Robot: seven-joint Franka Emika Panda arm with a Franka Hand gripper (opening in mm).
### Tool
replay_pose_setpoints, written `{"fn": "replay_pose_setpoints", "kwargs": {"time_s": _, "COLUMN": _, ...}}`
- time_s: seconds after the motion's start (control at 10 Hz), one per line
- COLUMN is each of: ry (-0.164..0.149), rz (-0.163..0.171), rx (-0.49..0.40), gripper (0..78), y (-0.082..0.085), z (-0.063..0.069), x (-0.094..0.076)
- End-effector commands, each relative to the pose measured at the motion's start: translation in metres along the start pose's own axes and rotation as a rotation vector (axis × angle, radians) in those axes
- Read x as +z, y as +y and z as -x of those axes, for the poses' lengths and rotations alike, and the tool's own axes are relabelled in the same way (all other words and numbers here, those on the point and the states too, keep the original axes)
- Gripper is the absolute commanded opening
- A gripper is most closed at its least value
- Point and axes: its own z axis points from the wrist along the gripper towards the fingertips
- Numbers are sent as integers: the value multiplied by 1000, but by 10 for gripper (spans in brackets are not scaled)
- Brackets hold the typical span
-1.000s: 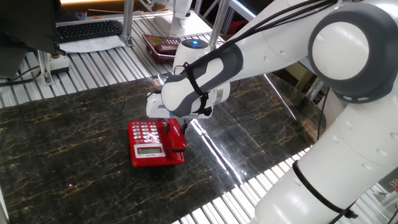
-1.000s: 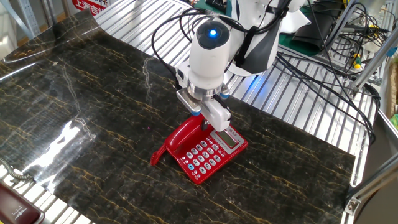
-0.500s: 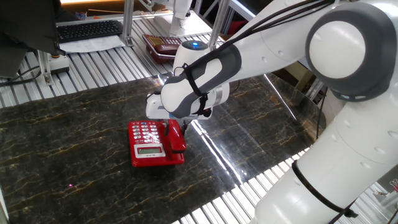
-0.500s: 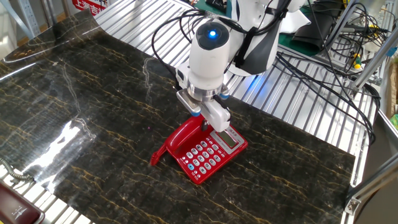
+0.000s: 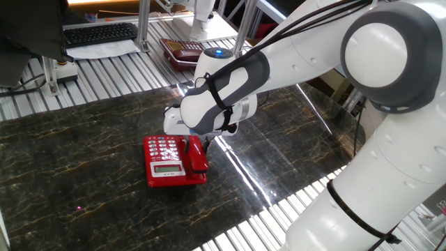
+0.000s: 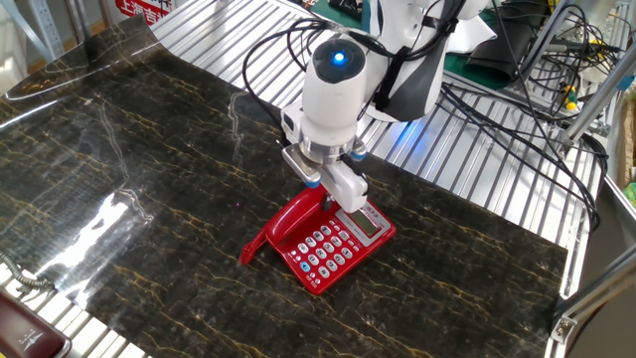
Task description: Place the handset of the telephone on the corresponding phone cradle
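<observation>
The bright red telephone sits on the dark marble table, keypad and small LCD display up. The red handset lies along the phone cradle, the button-free strip beside the keypad, which it mostly covers. My gripper points down over the handset's far end, a finger on each side, shut on it. The handset's near end tilts down toward the table in the other fixed view.
A darker maroon phone lies off the marble top. A keyboard sits at the back. Slatted metal surfaces surround the marble top. Arm cables hang to the right.
The gripper and handset have settled very slightly lower onto the phone base. Nothing else has moved.
</observation>
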Motion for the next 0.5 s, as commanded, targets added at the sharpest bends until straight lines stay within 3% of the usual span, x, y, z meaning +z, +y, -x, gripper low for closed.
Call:
{"fn": "replay_pose_setpoints", "kwargs": {"time_s": 0.1, "ry": -2, "rz": 3, "rx": 0, "gripper": 11, "y": 0, "z": -1, "x": -1}}
{"fn": "replay_pose_setpoints", "kwargs": {"time_s": 0.5, "ry": 6, "rz": 7, "rx": 1, "gripper": 11, "y": 1, "z": -1, "x": 1}}
